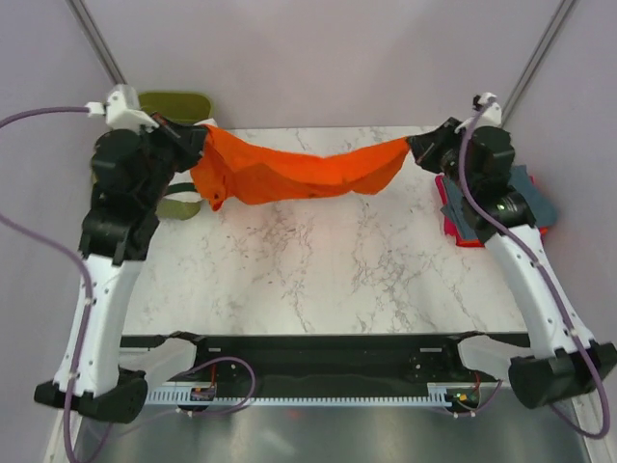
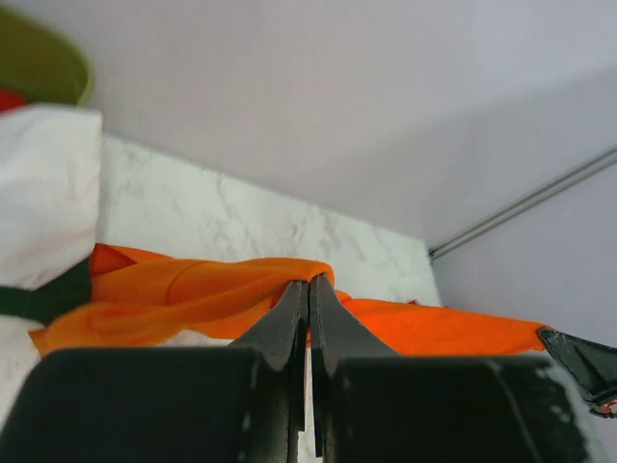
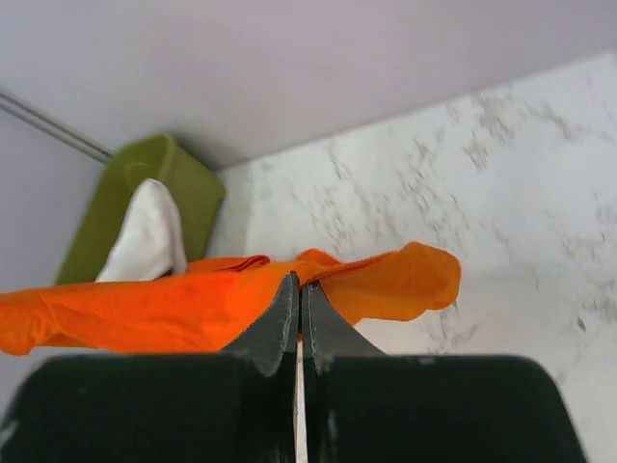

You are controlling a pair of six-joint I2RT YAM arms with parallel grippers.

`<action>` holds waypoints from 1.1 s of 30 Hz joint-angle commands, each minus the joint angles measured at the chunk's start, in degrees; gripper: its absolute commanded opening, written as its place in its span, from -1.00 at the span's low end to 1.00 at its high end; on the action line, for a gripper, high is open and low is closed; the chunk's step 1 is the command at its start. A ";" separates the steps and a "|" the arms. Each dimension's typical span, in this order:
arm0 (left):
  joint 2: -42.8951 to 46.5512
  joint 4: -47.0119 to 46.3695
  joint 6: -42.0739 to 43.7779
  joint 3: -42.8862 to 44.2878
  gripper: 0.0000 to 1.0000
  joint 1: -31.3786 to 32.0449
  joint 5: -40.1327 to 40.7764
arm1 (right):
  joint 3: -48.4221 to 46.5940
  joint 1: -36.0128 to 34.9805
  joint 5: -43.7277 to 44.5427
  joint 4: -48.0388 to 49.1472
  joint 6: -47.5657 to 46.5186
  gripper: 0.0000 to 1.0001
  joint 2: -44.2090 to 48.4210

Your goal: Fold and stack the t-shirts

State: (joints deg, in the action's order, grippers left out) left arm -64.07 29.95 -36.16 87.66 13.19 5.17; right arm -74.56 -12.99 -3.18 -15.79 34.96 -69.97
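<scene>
On the right edge of the table [image 1: 318, 275], under the right arm, lies a stack [image 1: 461, 224] of red and blue-grey shirts. Farther back, the orange shirt [image 1: 299, 174] hangs above the table, stretched between the arms and sagging in the middle. The left gripper [image 1: 201, 137] is clenched on its left end, and the right gripper [image 1: 415, 145] on its right end. At the far left stands the green bin [image 1: 178, 101], with a white shirt [image 3: 149, 236] in it.

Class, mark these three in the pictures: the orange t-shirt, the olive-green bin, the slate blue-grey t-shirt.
orange t-shirt [image 1: 299, 176]: top external view, sagging middle of the cloth.
olive-green bin [image 3: 198, 193]: right wrist view, its side wall.
slate blue-grey t-shirt [image 1: 533, 193]: top external view, its far right corner.
</scene>
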 commanded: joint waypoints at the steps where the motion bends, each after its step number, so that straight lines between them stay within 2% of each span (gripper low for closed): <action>1: 10.87 -5.41 9.08 5.41 -0.95 -0.36 -2.52 | -2.43 -0.01 -2.89 2.96 -3.58 -1.00 11.48; 6: 23.53 -8.24 9.98 7.35 -0.95 -0.36 -4.90 | 0.56 -0.01 0.71 3.31 -3.50 -1.00 24.60; 10: 25.84 -9.30 7.78 10.25 -0.95 -0.45 -6.22 | -0.58 -0.01 4.22 1.82 -1.83 -1.00 32.08; 13: 23.48 -8.43 7.16 13.14 -0.95 -0.36 -5.35 | -3.12 0.07 5.64 0.16 -1.04 -1.00 34.11; 18: 16.45 -7.11 5.06 13.16 -0.95 -0.36 -5.26 | -6.64 -0.01 10.03 -4.24 -0.07 -1.00 32.45; 23: 10.38 -7.72 2.94 5.43 -0.96 -0.36 -5.34 | -3.93 0.07 14.07 -6.01 0.37 -1.00 29.37; 29: 5.64 -20.25 -1.01 -9.24 -0.95 -0.45 -6.04 | 7.67 0.07 27.77 -3.81 3.97 -1.00 22.70; 33: -2.27 -26.96 -2.51 -11.29 -0.95 -0.45 -7.89 | 6.63 0.16 26.49 0.21 5.12 -1.00 14.10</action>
State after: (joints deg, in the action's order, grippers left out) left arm -64.47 15.81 -35.73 74.96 13.19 -0.82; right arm -67.29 -12.95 20.16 -20.12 38.20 -51.35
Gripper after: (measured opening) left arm 0.030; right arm 0.010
